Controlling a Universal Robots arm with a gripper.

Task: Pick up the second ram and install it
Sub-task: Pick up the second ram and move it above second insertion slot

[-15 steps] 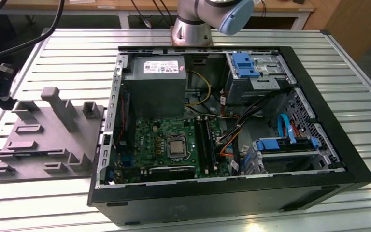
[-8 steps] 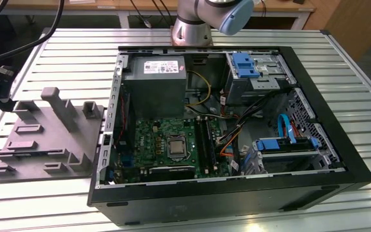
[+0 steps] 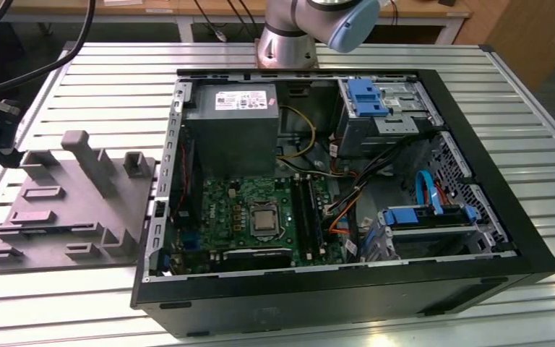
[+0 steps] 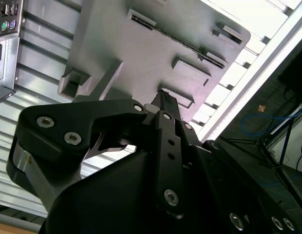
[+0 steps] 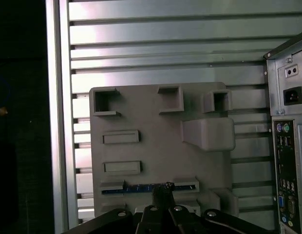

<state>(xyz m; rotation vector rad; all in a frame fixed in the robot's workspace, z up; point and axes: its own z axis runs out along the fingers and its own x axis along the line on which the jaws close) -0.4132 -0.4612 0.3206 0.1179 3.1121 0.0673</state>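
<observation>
On the grey fixture (image 5: pixel 156 151), your gripper (image 5: pixel 163 188) sits at the second ram (image 5: pixel 136 188) mid-length; it is not clamped. Keep it centred, square.

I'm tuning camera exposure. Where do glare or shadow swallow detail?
Second wrist view: the ribbed silver metal table blows out white, and the black gripper is dark. First wrist view: bright glare bands on the table, black beyond its edge. Exterior view: even light, mild shadow inside the black computer case.

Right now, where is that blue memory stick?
In the first wrist view the memory stick sits in a slot of the grey holder, beside the computer case.
</observation>
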